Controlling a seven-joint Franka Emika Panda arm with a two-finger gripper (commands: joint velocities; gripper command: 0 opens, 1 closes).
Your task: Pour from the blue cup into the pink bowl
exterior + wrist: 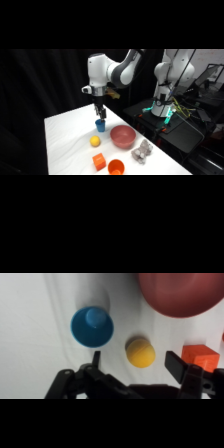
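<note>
hand (131,361) spread wide, above blue cup (100,125) | cup upright near tabletop (65,145) far edge | pink bowl (122,136) just beside (open room left) | no writing readable

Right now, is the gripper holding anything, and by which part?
Nothing is held. The gripper is open above the blue cup, which stands on the table.
</note>
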